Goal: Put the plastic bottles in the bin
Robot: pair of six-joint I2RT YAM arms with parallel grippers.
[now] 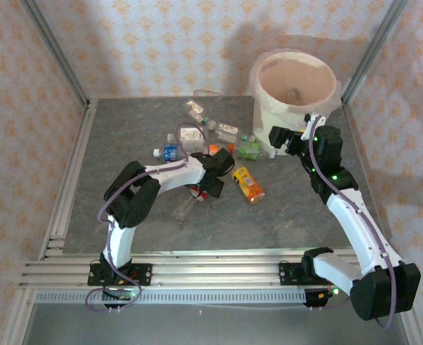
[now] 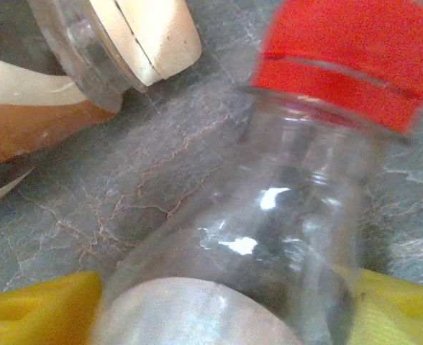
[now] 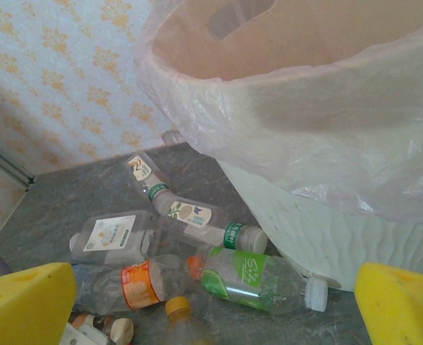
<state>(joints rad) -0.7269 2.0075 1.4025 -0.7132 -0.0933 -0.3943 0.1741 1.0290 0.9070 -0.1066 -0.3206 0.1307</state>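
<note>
Top external view: the big white bin (image 1: 267, 121) with its pink bag stands at the far right of the grey table (image 1: 125, 144). The plastic bottles (image 1: 197, 136) lie in a heap on the table just left of the bin. One orange bottle (image 1: 249, 184) lies a bit nearer, apart from the heap. The left arm (image 1: 168, 172) reaches across to the near side of the heap.

Left wrist view: the left gripper (image 2: 222, 316) is down over a clear bottle (image 2: 283, 215) with a red cap (image 2: 348, 57). The bottle lies on the table between the two yellow pads (image 2: 39, 309). The pads are right by its sides, but I cannot tell if they squeeze it. Beside it lies a brown bottle with a cream cap (image 2: 147, 36).

Right wrist view: the right gripper (image 3: 215, 309) is wide open and holds nothing. It is high beside the bin, facing the heap. A bottle with a green label (image 3: 247, 277) lies just in front of it, close to the bin's wall.
</note>
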